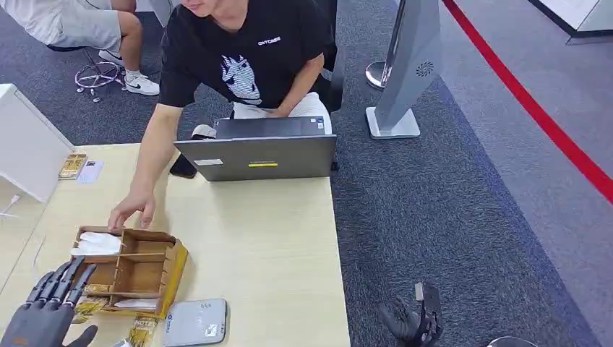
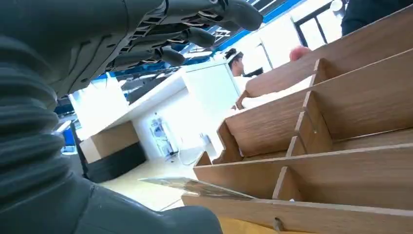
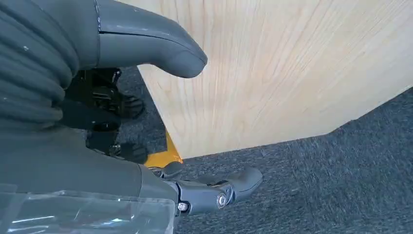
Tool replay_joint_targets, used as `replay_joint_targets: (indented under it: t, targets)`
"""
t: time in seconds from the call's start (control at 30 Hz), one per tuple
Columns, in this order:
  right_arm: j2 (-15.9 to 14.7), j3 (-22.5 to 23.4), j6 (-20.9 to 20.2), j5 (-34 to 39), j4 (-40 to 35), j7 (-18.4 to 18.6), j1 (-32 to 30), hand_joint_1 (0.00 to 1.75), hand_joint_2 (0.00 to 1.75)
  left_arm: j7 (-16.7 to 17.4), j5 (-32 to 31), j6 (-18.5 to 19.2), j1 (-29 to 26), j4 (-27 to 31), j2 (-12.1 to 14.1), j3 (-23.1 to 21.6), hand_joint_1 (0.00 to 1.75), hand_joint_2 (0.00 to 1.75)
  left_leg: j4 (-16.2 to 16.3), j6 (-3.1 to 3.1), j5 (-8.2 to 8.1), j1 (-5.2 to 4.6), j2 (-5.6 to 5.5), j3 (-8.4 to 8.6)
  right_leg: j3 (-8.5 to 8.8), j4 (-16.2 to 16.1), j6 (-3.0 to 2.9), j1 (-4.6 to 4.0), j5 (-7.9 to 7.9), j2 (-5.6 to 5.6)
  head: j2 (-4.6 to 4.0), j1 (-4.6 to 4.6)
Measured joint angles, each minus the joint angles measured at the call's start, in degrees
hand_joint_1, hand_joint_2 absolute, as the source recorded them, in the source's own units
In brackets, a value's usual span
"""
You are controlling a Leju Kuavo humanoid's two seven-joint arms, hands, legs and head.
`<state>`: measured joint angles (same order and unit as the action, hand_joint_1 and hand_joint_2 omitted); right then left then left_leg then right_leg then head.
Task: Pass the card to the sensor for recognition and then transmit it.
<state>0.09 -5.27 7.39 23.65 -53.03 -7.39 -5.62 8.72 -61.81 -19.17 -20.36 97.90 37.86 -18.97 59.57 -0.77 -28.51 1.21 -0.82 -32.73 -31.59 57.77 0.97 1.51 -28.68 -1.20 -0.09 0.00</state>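
Note:
My left hand [image 1: 45, 312] hovers over the near left corner of the table with its fingers stretched out, holding nothing. Just beyond its fingertips stands a wooden divided box [image 1: 160, 271]; a soft white thing lies in its far compartment. In the left wrist view the fingers [image 2: 195, 36] reach over the box [image 2: 341, 165], and a thin shiny card [image 2: 195, 187] sticks out at a slant over its end. A white-grey card sensor [image 1: 195, 322] lies at the front edge, right of the box. My right hand [image 1: 417, 318] hangs beside the table, thumb [image 3: 151, 46] and fingers [image 3: 219, 192] apart.
A person sits across the table with a hand [image 1: 132, 210] on the box's far rim. A grey laptop [image 1: 256, 155] stands at the far edge. Gold packets [image 1: 143, 331] lie by the box's front. A white block [image 1: 29, 148] occupies the left. The table's wooden side panel [image 3: 292, 73] is close to my right hand.

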Motion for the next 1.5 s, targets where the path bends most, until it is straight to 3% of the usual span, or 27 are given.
replay_joint_targets:
  t: [0.77,1.2,1.5]
  targets:
    - [0.0,0.04,0.2,-0.02,-0.39,0.02,-0.45,0.0,1.75,1.18,0.7,-0.13,-0.5,0.0,0.76,0.07,0.0,1.75,0.0,0.0,0.0,0.0,0.0,0.0,0.01,0.0,0.0,0.0,0.0,0.0,0.0,0.0]
    - [0.0,0.39,0.61,-0.04,-1.11,0.02,-0.91,0.0,1.75,1.92,1.42,0.11,-1.55,0.77,0.79,2.23,0.0,1.75,0.0,0.0,0.0,0.0,0.0,0.0,0.0,0.0,0.0,0.0,0.0,0.0,0.0,0.0]
    - [0.0,0.66,0.42,-0.22,-1.42,0.2,-1.15,0.0,1.75,0.66,1.33,1.11,-1.84,1.01,0.59,3.34,0.0,1.75,0.0,0.0,0.0,0.0,0.0,0.0,0.01,0.0,0.0,0.0,0.0,0.0,0.0,0.0]
